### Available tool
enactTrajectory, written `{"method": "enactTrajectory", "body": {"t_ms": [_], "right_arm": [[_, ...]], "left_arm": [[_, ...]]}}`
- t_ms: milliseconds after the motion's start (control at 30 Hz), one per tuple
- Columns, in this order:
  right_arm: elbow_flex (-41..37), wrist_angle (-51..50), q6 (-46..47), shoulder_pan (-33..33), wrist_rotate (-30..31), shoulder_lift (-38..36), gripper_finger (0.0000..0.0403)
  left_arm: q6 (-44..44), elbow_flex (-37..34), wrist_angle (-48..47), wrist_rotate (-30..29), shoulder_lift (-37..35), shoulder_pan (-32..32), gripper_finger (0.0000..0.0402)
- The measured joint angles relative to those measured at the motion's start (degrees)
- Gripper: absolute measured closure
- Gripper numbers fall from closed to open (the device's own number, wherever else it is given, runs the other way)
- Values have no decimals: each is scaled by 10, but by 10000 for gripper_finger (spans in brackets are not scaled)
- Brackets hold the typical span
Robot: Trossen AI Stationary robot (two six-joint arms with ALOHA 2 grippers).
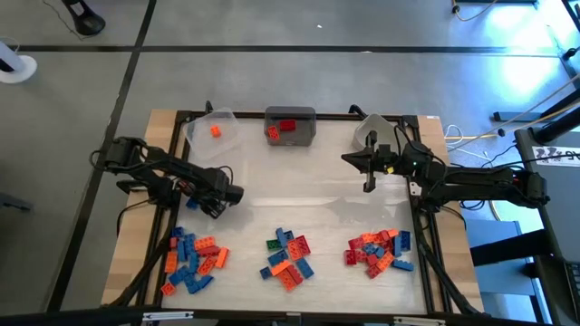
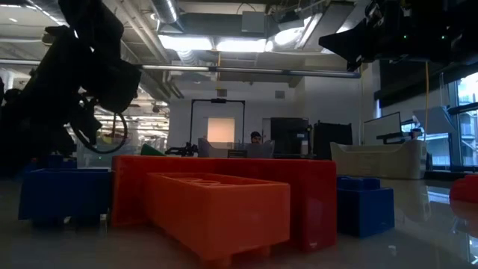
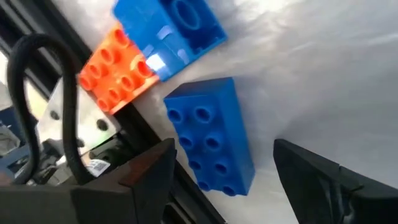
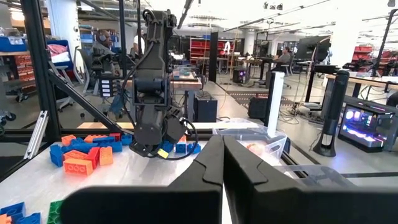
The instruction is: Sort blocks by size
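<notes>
The left pincer (image 3: 221, 171) is spread wide, nothing held; a blue block (image 3: 211, 134) lies between its fingers. The right pincer (image 1: 369, 178) is pressed together, empty.

Grey floor (image 1: 272, 72), ceiling lights (image 2: 224, 43), desks (image 4: 273, 65)

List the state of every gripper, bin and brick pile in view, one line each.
left gripper: jaws open, empty, over a blue brick at the left pile.
right gripper: jaws shut, empty, raised.
clear bin: tilted, holds one orange brick.
grey bin: holds red bricks.
middle pile: loose, unsorted.
right pile: loose, unsorted.
</notes>
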Motion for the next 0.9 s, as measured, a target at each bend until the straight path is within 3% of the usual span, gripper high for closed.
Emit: {"method": "enactTrajectory", "body": {"t_ms": [700, 900], "right_arm": [[0, 0, 0, 0, 0, 0, 397], [0, 0, 0, 0, 0, 0, 397]], "left_arm": [[31, 15, 95, 26, -66, 0, 141], [37, 15, 26, 16, -68, -4, 141]]}}
